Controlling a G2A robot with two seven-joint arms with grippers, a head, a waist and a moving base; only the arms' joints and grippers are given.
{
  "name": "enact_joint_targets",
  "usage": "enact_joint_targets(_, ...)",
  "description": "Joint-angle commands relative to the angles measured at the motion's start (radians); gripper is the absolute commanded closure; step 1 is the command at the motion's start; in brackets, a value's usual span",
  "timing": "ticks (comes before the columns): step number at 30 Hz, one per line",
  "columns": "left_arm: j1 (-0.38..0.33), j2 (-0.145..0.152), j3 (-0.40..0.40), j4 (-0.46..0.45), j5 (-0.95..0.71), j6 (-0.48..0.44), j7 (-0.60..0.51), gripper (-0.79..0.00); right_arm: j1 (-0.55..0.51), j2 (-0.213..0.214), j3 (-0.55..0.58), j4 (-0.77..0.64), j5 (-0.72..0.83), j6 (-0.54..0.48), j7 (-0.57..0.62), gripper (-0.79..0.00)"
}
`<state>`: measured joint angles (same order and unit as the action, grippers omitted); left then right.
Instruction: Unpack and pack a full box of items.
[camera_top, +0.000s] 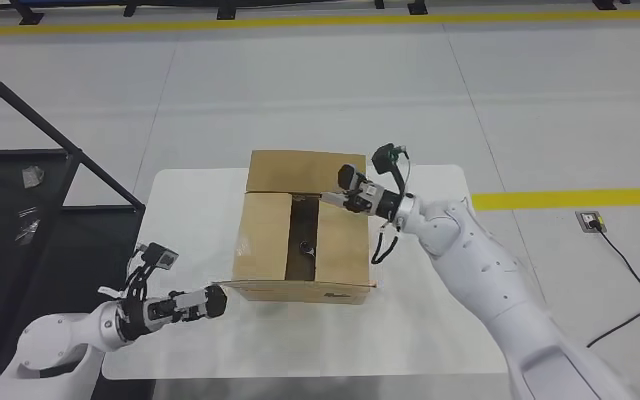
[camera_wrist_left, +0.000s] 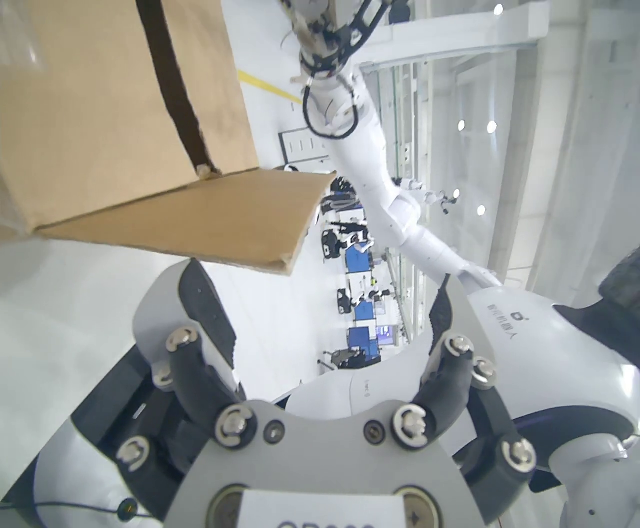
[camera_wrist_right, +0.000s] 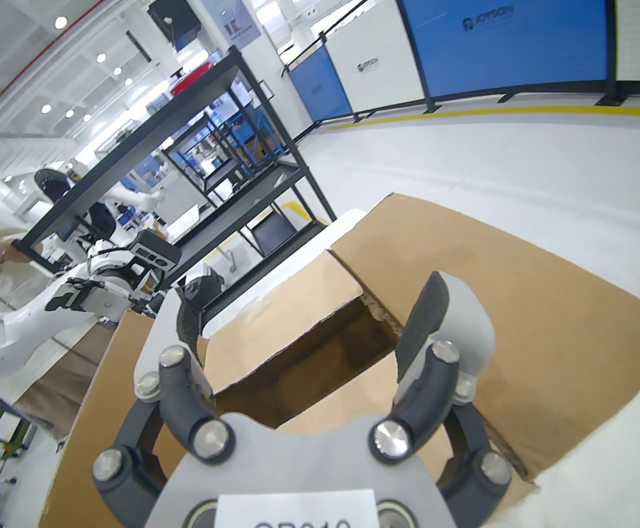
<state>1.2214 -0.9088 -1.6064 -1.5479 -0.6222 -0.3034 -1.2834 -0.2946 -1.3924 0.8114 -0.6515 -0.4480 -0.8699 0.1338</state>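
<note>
Top view: the box (camera_top: 268, 240) sits mid-table (camera_top: 420, 330), nearer the far edge. Its two top flaps (camera_top: 345, 245) are nearly level, with a dark gap (camera_top: 303, 235) between them. Something small lies inside, too dim to name. The right gripper (camera_top: 332, 196) hangs over the far end of the gap. The left gripper (camera_top: 218, 298) is low, just beside the box's near left corner.

Left wrist view: the left gripper (camera_wrist_left: 315, 310) has its fingers (camera_wrist_left: 205, 305) spread wide with nothing between them. A cardboard edge lies just past the tips, not touching.

Right wrist view: the right gripper (camera_wrist_right: 310, 325) is also spread and straddles the gap. One finger (camera_wrist_right: 187, 320) is close against a flap's torn edge, but nothing is clamped.

The cardboard looks light and stiff, and it should hinge easily at its creases. The best hold is probably a flap's free edge by the gap, pinched across its thin wall. A packed box should stay put when a flap is lifted, but a hard squeeze may crumple the edge.
</note>
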Motion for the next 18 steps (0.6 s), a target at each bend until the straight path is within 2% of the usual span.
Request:
enact_joint_targets(1,-0.017,-0.003,0.011,0.006,-0.015,0.018,0.044,-0.785,-0.005,-0.003,0.005,0.001,-0.003,0.029,-0.022,-0.785)
enact_joint_targets(5,-0.064,-0.007,0.046,0.034,0.045,0.07,0.15,-0.785,0.012,-0.012,0.014,0.026,-0.011,0.127,-0.041,-0.785)
enact_joint_targets(11,-0.128,-0.019,0.12,0.076,0.111,0.087,0.241,-0.785,0.064,-0.035,0.021,0.131,0.014,0.251,-0.017,-0.785)
enact_joint_targets(18,-0.174,-0.028,0.181,0.106,0.172,0.091,0.291,-0.785,0.12,-0.078,0.025,0.295,0.116,0.285,0.084,-0.785)
